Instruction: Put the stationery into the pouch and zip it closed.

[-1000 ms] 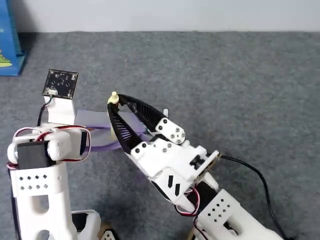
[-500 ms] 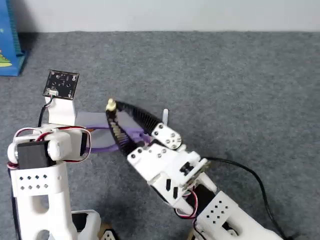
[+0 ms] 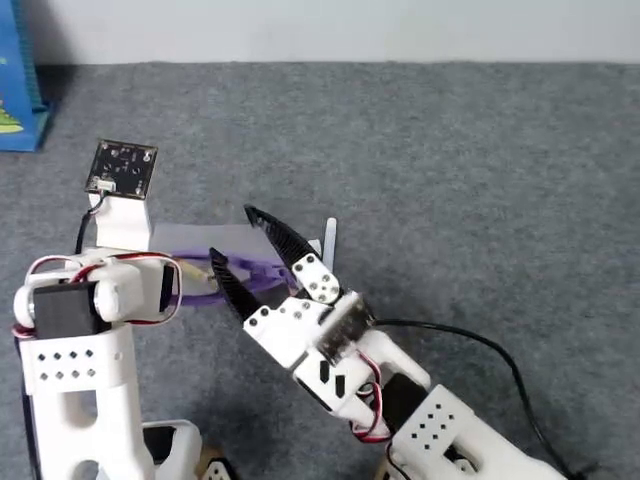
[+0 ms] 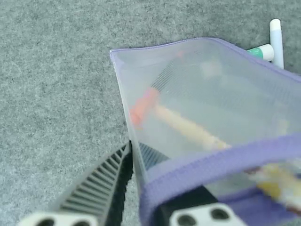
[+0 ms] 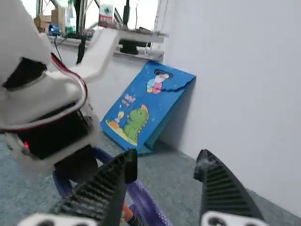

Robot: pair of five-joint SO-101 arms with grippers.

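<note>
A translucent pouch (image 4: 207, 99) with a purple zipper edge (image 4: 221, 160) lies on the grey carpet. My left gripper (image 4: 136, 155) is shut on that edge near one corner. Inside the pouch lies a pale pencil with an orange end (image 4: 141, 106). In the high view the pouch (image 3: 235, 250) sits between the two arms. My right gripper (image 3: 232, 236) hangs open over it, nothing between its fingers. The right wrist view shows the open right gripper (image 5: 167, 160) above the purple edge (image 5: 141, 200). A white marker with a green band (image 4: 271, 41) rests just beyond the pouch (image 3: 329, 236).
A blue gift bag (image 5: 146, 108) leans against the wall at the far left corner (image 3: 15, 90). The left arm's white body (image 3: 95, 300) stands right beside the pouch. A black cable (image 3: 500, 355) trails behind the right arm. Grey carpet stretches open to the right.
The right gripper carried a pale pencil by its tip down to the pouch, and is now opening. The pencil now lies in the pouch. The left arm kept still.
</note>
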